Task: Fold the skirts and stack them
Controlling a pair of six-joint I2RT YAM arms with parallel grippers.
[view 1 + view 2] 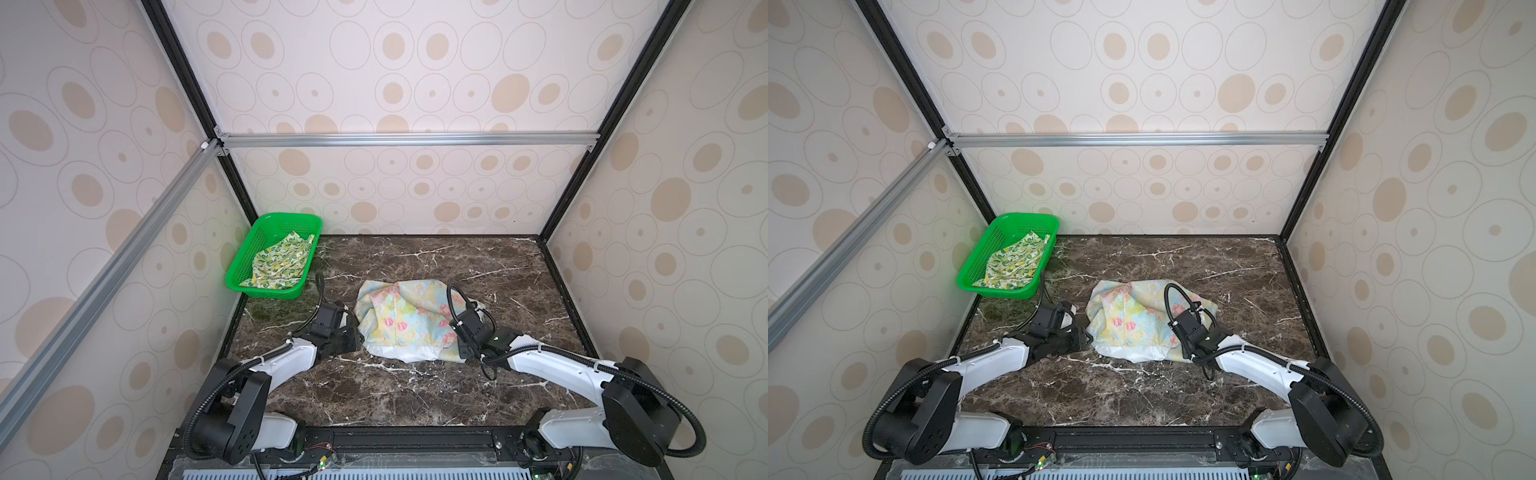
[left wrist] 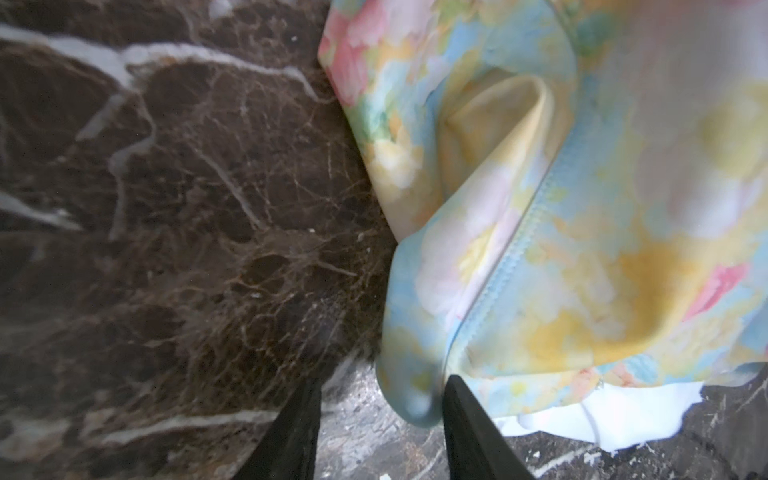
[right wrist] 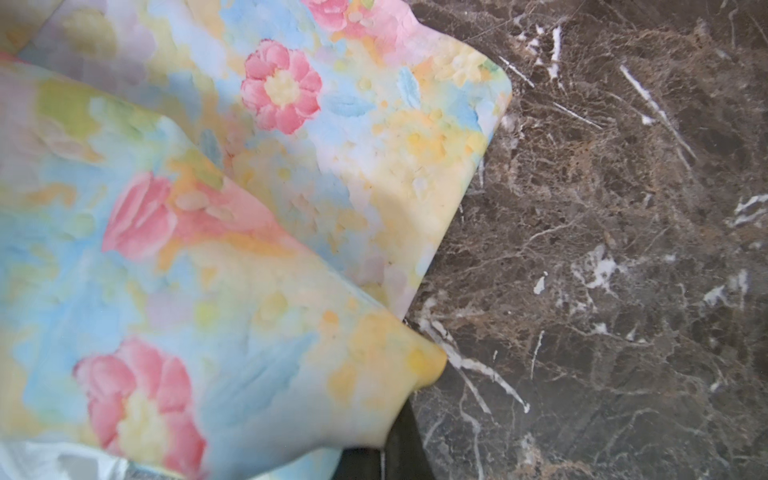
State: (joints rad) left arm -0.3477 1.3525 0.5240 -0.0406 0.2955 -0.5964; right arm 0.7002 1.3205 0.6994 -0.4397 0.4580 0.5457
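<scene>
cream lemon-print cloth skirt (image 1: 280, 264) sits crumpled in green plastic mesh basket (image 1: 247, 253), far left. left gripper (image 2: 382, 384) jaws half apart, straddling edge fold of pastel blue-yellow floral cloth skirt (image 1: 405, 320) bunched mid dark marble table (image 1: 415, 395), no pinch yet. right gripper (image 1: 460, 351) closed tight, seemingly on opposite corner. left should clamp all layers, then both pull apart evenly.

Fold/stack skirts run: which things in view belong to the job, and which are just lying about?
Job:
- floral skirt, crumpled mid-table
- lemon skirt, lying in the basket

Just there:
- green mesh basket, back left corner, only holds the lemon skirt
- marble tabletop
</scene>
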